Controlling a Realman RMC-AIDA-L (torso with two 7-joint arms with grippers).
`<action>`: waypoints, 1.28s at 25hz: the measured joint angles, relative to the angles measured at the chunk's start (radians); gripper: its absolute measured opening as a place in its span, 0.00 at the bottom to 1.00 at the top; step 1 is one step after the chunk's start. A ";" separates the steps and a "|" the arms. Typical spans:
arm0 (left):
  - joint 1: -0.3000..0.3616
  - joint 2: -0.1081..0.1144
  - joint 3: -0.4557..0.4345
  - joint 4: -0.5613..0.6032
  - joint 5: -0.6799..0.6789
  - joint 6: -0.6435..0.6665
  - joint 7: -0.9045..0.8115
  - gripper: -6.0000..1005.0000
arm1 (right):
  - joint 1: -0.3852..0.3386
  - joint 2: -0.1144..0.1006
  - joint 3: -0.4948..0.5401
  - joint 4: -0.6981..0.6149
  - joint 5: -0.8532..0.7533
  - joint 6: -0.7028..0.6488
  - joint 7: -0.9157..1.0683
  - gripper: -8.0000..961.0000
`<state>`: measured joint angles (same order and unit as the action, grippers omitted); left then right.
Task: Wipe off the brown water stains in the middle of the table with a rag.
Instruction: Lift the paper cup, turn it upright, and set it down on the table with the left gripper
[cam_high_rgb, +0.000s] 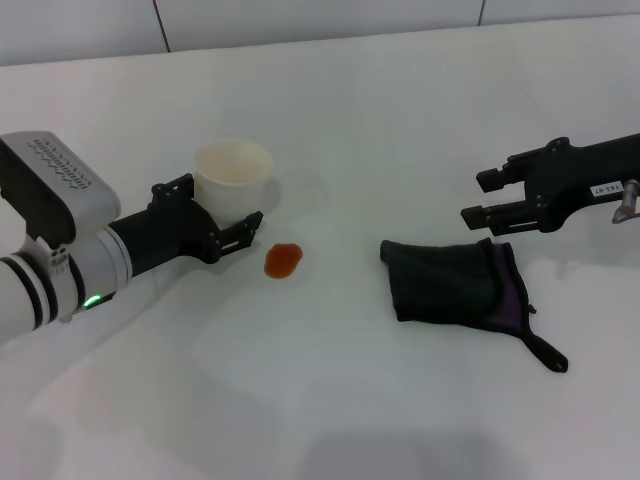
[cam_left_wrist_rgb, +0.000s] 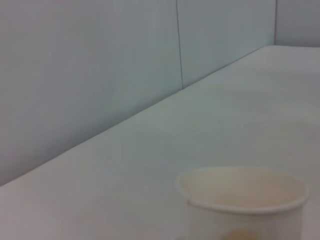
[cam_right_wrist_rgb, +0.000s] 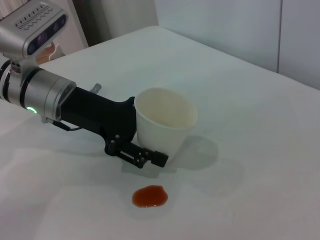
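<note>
head view: left tool (cam_high_rgb: 232, 228) grasps unmarked paper cup (cam_high_rgb: 233, 178); right tool (cam_high_rgb: 487, 198) released, label unreadable.

A pale wall (cam_high_rgb: 330, 18) is seen directly behind the far edge of the table (cam_high_rgb: 400, 110). The wall is made of flat panels, and these are divided by thin dark vertical seams. Along the far edge the white surface is met by the wall in a straight line. Soft, even light is spread over the surface, and only faint shadows are cast on it.
</note>
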<state>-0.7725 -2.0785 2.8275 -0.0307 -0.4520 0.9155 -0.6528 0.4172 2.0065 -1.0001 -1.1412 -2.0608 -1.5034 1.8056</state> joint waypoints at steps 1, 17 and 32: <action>-0.001 0.000 0.000 0.000 0.002 -0.001 -0.004 0.74 | 0.000 0.000 0.000 0.000 0.001 0.000 0.000 0.60; -0.037 -0.002 0.001 0.009 0.038 -0.026 -0.024 0.76 | 0.006 0.003 -0.008 0.013 0.008 0.000 0.002 0.60; -0.001 -0.002 0.000 0.003 0.032 -0.011 0.016 0.79 | 0.004 0.003 -0.009 0.014 0.009 0.000 0.005 0.60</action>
<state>-0.7731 -2.0810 2.8273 -0.0280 -0.4198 0.9043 -0.6366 0.4216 2.0095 -1.0093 -1.1274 -2.0523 -1.5033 1.8103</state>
